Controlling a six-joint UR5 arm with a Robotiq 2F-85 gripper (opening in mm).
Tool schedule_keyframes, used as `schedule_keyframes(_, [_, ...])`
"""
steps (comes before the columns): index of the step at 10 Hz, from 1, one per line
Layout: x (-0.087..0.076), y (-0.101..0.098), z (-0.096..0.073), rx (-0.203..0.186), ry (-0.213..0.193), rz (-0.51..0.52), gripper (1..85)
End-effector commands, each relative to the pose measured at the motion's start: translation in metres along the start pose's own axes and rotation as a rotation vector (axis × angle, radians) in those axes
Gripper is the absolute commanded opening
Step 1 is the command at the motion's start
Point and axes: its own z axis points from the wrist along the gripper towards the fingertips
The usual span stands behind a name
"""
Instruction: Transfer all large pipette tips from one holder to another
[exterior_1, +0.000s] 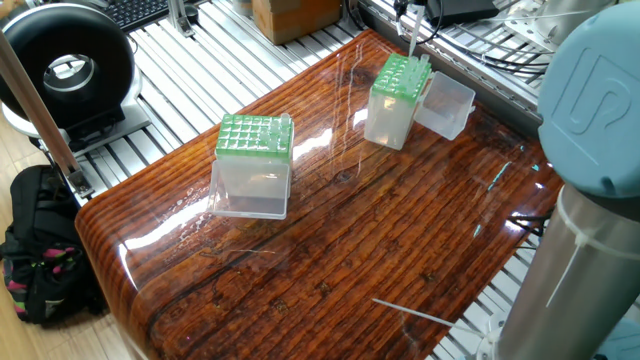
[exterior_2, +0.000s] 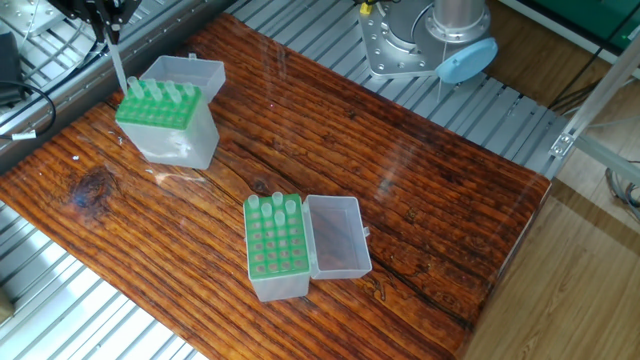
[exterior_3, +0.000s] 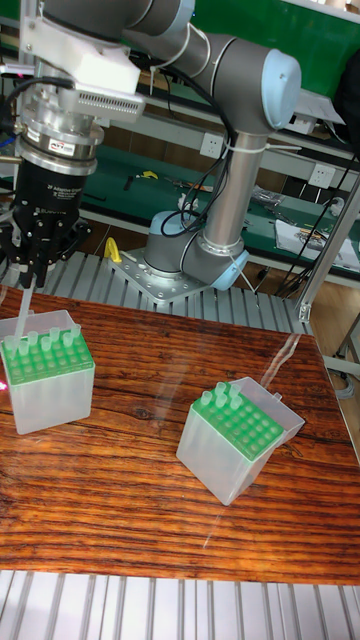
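My gripper (exterior_3: 28, 272) hangs over the back left corner of the left holder (exterior_3: 47, 385) and is shut on a large pipette tip (exterior_3: 24, 312). That tip points down, and its lower end meets the corner of the holder's green top (exterior_2: 155, 108). From the other fixed view the gripper (exterior_2: 103, 25) is at the top left, with the tip (exterior_2: 118, 65) below it. Several tips stand in this holder (exterior_1: 398, 100). The second holder (exterior_2: 273, 250), mid-table, carries about five tips (exterior_2: 277, 203) near one edge.
Both holders have clear lids hinged open: one lid (exterior_2: 188, 73) behind the left holder and the other lid (exterior_2: 336, 237) beside the middle holder. The robot base (exterior_2: 420, 45) stands on the slotted metal bench behind the wooden table. Cables lie at the far left.
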Motion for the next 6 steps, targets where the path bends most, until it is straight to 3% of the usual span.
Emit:
schedule_keyframes(1, [-0.0037,0.0022,-0.0045,-0.012,-0.010,0.001,3.0])
schedule_keyframes(6, [-0.0068,0.0021,-0.0055,-0.009,-0.016,-0.004,3.3])
